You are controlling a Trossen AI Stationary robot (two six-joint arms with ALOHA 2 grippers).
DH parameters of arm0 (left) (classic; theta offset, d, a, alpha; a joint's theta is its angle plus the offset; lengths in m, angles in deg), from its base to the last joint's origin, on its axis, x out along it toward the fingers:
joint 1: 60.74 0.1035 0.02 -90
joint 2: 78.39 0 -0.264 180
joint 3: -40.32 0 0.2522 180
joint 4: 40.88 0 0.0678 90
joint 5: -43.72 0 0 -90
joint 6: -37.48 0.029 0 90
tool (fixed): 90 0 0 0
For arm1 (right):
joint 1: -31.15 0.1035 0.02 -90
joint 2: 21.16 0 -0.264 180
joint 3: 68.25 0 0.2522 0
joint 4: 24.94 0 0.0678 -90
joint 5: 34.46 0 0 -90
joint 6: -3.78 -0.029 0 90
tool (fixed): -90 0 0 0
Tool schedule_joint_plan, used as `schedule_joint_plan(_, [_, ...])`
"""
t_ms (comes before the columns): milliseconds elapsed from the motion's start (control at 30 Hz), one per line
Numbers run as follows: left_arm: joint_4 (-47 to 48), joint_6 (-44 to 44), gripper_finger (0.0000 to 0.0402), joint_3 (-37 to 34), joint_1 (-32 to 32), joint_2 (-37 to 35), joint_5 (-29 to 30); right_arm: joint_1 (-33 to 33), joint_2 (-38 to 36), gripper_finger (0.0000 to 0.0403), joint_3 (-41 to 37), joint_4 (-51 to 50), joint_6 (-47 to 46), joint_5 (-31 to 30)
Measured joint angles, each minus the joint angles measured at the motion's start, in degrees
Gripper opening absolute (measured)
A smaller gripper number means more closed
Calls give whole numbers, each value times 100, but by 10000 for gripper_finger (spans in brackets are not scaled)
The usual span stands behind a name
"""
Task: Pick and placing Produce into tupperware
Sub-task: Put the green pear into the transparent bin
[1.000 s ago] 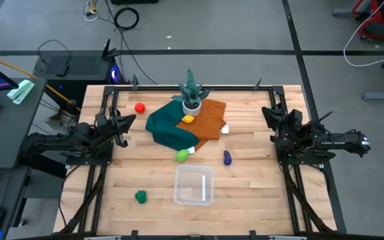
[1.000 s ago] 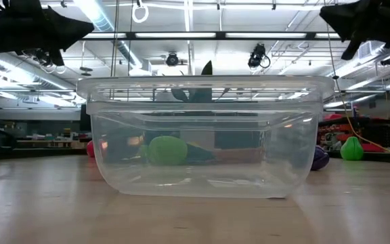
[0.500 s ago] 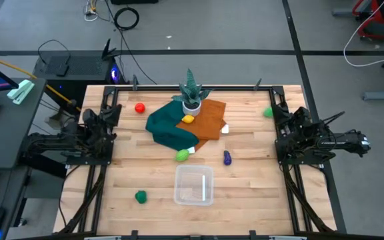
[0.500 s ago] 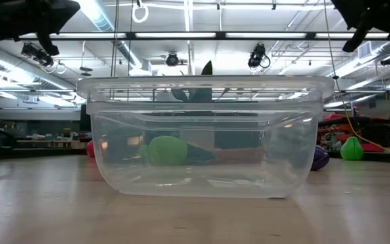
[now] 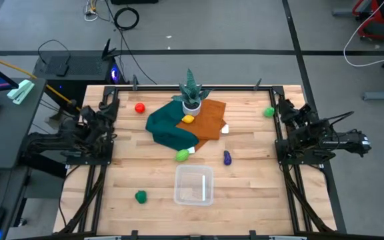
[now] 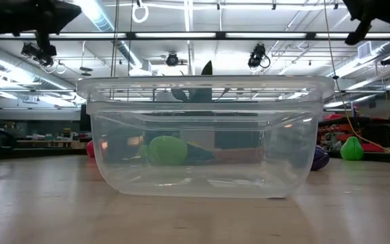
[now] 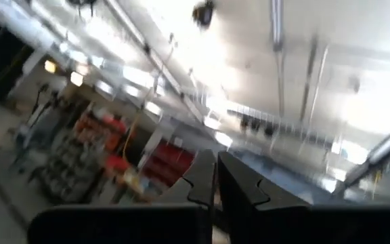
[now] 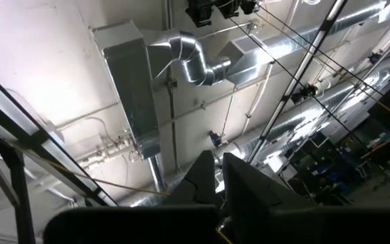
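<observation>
From above, the clear rounded tupperware (image 5: 193, 185) stands empty near the front edge of the wood table (image 5: 245, 193). Six produce lie outside it: red (image 5: 140, 107), yellow (image 5: 188, 119), purple (image 5: 227, 158), three green. At table height, its walls (image 6: 205, 135) are see-through. My left claw (image 7: 214, 177) and right claw (image 8: 219, 177) are pressed together, pointing at the ceiling.

Both arms sit folded at the surface (image 5: 245, 193) edges. Left claw (image 5: 105, 110) is tucked at its side, the red piece (image 5: 139, 107) just beyond it toward the middle. Right claw (image 5: 287, 110) mirrors it, a green piece (image 5: 268, 112) right beside it. Between the two claws: the plant (image 5: 191, 93), teal cloth (image 5: 165, 127), orange cloth (image 5: 205, 120) carrying the yellow piece (image 5: 188, 119), another green piece (image 5: 181, 155), the purple piece (image 5: 227, 158), and the clear tub (image 5: 193, 185).
</observation>
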Motion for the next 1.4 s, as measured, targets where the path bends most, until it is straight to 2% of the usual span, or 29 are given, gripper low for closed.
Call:
schedule_joint_plan(100, [1420, -347, 21, 643, 0, 270, 151, -1, 228, 0, 506, -726, 129, -4])
schedule_joint_plan(233, [3152, -807, 17, 1621, 0, 685, 551, -1, 523, 2, 1461, -2575, 163, -116])
schedule_joint_plan(433, [4560, -1036, 28, 3012, 17, 1303, 1021, -1, 919, 7, 3150, -5544, 43, -505])
schedule_joint_plan(533, [5249, -1135, 27, 3666, 131, 1682, 1083, -1, 1111, 7, 3970, -6697, 35, -653])
schedule_joint_plan(733, [6623, -1881, 17, 4844, 628, 2536, 1152, -1, 1675, 7, 5490, -8729, 2, -936])
schedule_joint_plan(900, [7702, -2252, 18, 5625, 1173, 3258, 732, -1, 2421, 7, 6553, -10322, -368, -1067])
schedule_joint_plan(1133, [8545, -2374, 32, 6245, 2183, 4025, -475, -5, 3515, 9, 7612, -12466, -1073, -1441])
schedule_joint_plan(1267, [8711, -2374, 36, 6264, 2672, 4296, -1047, -209, 3906, 24, 7828, -13077, -1479, -1585])
schedule_joint_plan(1400, [8900, -2336, 33, 6264, 3022, 4543, -1452, -611, 4099, 51, 7793, -13144, -1537, -1432])
